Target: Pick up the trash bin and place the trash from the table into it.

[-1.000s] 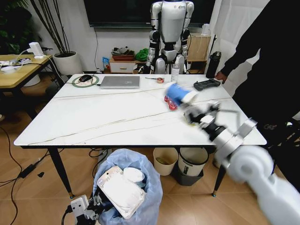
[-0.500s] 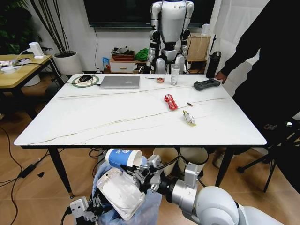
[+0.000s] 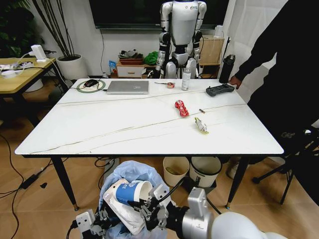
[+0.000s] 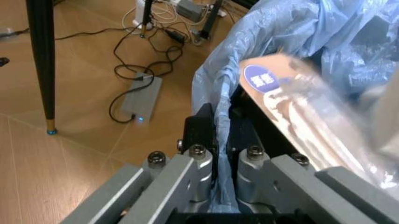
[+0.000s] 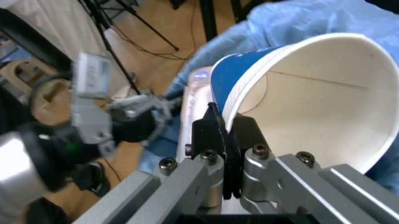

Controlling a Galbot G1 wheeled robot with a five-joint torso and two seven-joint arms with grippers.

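Right gripper (image 5: 225, 140) clamps the paper cup (image 3: 132, 191) over the trash bin (image 3: 149, 174), whose bag the left gripper (image 4: 218, 158) pinches.

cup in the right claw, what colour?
Blue outside with white lettering, plain white inside; the paper cup shows best in the right wrist view.

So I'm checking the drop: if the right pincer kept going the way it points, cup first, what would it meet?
Most likely the flat white pouch lying across the trash bin. The right pincer, shut on the paper cup rim, points into the bin, though depth is hard to judge.
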